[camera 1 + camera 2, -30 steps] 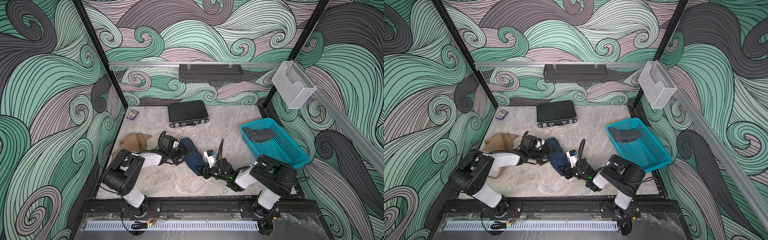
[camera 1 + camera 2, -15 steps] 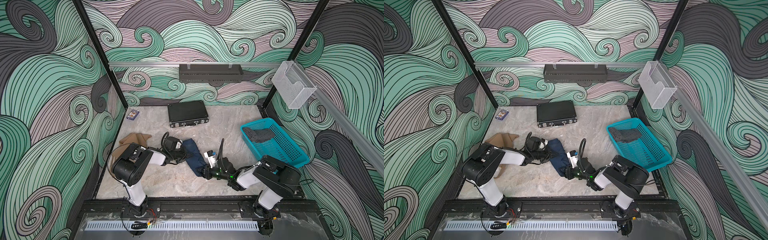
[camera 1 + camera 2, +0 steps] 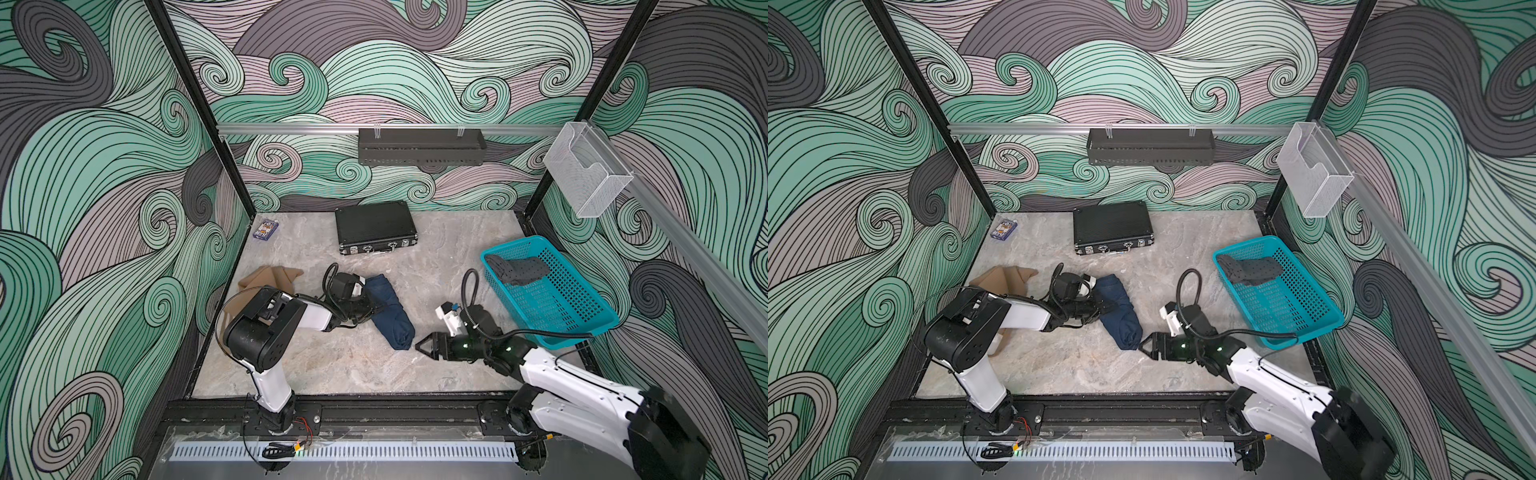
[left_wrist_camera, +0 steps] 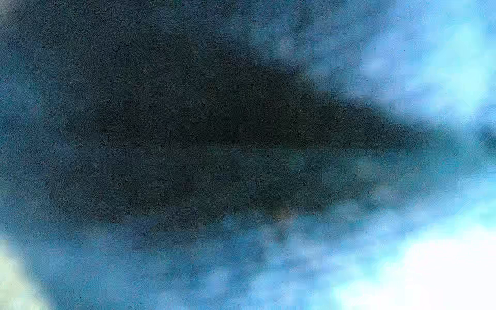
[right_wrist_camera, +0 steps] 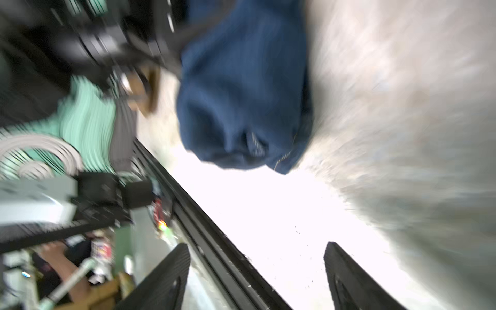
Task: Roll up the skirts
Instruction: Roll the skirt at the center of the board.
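Observation:
The blue denim skirt (image 3: 390, 313) (image 3: 1117, 311) lies as a rolled bundle mid-table. My left gripper (image 3: 376, 309) (image 3: 1104, 308) is at its left side, shut on the cloth. Blurred blue cloth fills the left wrist view and hides the fingers. My right gripper (image 3: 420, 345) (image 3: 1143, 345) (image 5: 257, 244) stands open just off the bundle's near end (image 5: 241, 88), with nothing between its fingers. The tan skirt (image 3: 270, 278) (image 3: 1005, 276) lies crumpled at the left, partly under my left arm. The grey dotted skirt (image 3: 517, 270) (image 3: 1250, 270) rests in the teal basket (image 3: 515, 244) (image 3: 1246, 245).
A black hard case (image 3: 376, 226) stands at the back of the table. A small card box (image 3: 266, 229) sits in the back left corner. The back wall carries a black shelf (image 3: 419, 145), and a clear holder (image 3: 586, 178) hangs on the right rail.
My right gripper has let go of the denim bundle's near end, opened and drawn back to the right. My left gripper has shut on the bundle's left side.

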Robot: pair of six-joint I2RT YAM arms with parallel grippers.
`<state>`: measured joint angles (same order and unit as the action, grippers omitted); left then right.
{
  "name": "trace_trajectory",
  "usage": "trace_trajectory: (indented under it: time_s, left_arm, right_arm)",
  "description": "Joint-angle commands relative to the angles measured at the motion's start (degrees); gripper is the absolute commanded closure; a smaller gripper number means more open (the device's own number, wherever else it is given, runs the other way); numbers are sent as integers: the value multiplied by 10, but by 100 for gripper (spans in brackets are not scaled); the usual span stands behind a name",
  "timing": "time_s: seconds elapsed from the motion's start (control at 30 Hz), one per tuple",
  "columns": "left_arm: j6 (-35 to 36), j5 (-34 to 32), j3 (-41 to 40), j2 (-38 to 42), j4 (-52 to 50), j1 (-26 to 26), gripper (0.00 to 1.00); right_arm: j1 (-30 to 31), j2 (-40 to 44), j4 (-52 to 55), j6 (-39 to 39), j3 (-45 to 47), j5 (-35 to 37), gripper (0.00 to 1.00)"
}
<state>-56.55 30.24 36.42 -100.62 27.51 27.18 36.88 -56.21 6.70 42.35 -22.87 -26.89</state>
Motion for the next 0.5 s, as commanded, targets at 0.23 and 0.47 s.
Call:
trace_trajectory:
  time_s: [0.23,0.47]
  left_arm:
    - [68,-4,27,35,-7,40,100]
    - [73,-2,38,34,-11,52,100]
  right_arm:
    - [-120,-209,92,-104,-165,-193,1]
    - [-56,-311,42,-106,-196,-176,1]
